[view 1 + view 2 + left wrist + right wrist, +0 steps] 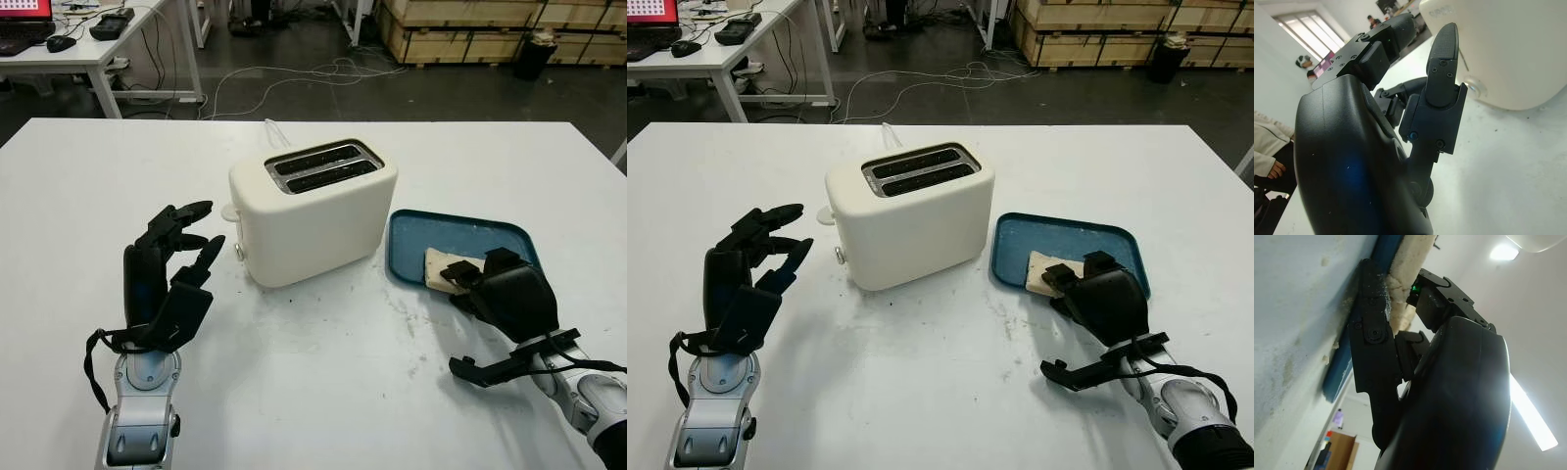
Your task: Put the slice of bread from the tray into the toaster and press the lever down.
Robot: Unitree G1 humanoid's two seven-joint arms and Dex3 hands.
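A cream two-slot toaster stands mid-table, its lever raised on the left end. To its right lies a blue tray holding a slice of bread near its front edge. My right hand is over the tray's near edge, closing on the bread. In the right wrist view the thumb lies under the bread against the tray and the fingers on top. My left hand hovers open, left of the toaster near the lever end, not touching it.
The white table has bare room in front of the toaster and on the left. Beyond its far edge are a desk with electronics, floor cables and wooden crates. A person's sleeve appears in the left wrist view.
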